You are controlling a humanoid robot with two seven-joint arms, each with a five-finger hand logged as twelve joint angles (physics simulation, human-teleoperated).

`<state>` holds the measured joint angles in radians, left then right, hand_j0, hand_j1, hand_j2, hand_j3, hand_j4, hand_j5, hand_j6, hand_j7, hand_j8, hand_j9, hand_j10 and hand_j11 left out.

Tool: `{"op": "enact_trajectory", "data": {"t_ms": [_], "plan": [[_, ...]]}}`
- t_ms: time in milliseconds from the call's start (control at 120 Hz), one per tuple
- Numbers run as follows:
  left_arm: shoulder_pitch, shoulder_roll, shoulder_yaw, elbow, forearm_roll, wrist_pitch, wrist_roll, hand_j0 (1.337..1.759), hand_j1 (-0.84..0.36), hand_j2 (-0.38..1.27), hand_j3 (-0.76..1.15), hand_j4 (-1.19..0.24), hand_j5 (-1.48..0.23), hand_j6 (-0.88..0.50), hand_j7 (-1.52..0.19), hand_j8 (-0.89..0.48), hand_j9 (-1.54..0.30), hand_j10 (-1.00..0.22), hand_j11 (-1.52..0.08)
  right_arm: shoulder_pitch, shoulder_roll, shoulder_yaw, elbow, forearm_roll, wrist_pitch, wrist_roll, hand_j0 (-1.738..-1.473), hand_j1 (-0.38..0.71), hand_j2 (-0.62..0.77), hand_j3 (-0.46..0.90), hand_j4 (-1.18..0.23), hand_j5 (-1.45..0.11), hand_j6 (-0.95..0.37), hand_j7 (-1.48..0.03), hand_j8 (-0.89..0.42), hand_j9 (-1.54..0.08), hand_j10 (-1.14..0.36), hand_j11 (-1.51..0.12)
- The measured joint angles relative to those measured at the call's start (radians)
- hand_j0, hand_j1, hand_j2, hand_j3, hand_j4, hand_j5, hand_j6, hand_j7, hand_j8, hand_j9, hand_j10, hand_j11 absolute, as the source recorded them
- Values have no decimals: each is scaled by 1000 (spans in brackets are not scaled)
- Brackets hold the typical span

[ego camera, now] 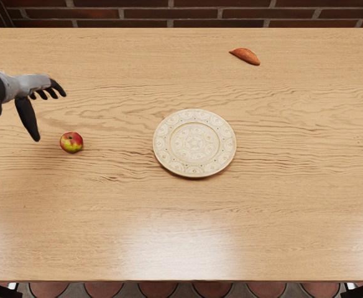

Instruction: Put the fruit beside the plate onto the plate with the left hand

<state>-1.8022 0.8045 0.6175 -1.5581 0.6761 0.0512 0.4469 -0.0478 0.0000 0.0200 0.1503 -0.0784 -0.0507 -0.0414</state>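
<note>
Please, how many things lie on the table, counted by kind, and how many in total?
apple: 1
plate: 1
orange-brown oblong piece: 1
Total: 3

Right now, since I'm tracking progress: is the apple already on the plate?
No, the apple lies on the table left of the plate, near the open left hand.

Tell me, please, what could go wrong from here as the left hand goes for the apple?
The apple is round and lies loose on the table; a glancing touch from the open left hand, which is apart from it, might roll it away. The plate looks flat, so an apple released on it could roll off. The orange-brown item farther back might be taken for the target.
</note>
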Motion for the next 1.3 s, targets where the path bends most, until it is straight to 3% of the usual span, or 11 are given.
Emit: {"op": "enact_trajectory", "data": {"t_ms": [108, 250, 558, 883, 1300], "plan": [[-22, -75, 98, -8, -22, 83, -1, 1658, 53, 51, 0, -251, -323, -252, -323, -252, -323, -251, -323, 0, 0, 0, 0, 0, 0, 0, -1658, -318, -5, 0, -26, -34, -26, -34, -26, -34, -26, -34], [-22, -138, 151, -11, -85, 122, -7, 1658, 52, 51, 0, -251, -323, -252, -323, -251, -323, -250, -323, 0, 0, 0, 0, 0, 0, 0, -1658, -318, -5, 0, -26, -34, -26, -34, -26, -34, -26, -34], [2, -235, 169, 10, -154, 138, -38, 1658, 52, 51, 0, -250, -323, -250, -323, -250, -323, -250, -323, 0, 0, 0, 0, 0, 0, 0, -1658, -318, -5, 0, -26, -34, -26, -34, -26, -34, -26, -34], [55, -322, 196, 89, -147, 248, -39, 1658, 51, 51, 0, -250, -324, -250, -324, -250, -324, -250, -324, 0, 0, 0, 0, 0, 0, 0, -1658, -318, -5, 0, -26, -34, -26, -34, -26, -34, -26, -34], [103, -378, 238, 136, -148, 272, -33, 1658, 41, 52, 0, -258, -335, -259, -335, -259, -335, -258, -335, 0, 0, 0, 0, 0, 0, 0, -1658, -318, -5, 0, -26, -34, -26, -34, -26, -34, -26, -34]]}}
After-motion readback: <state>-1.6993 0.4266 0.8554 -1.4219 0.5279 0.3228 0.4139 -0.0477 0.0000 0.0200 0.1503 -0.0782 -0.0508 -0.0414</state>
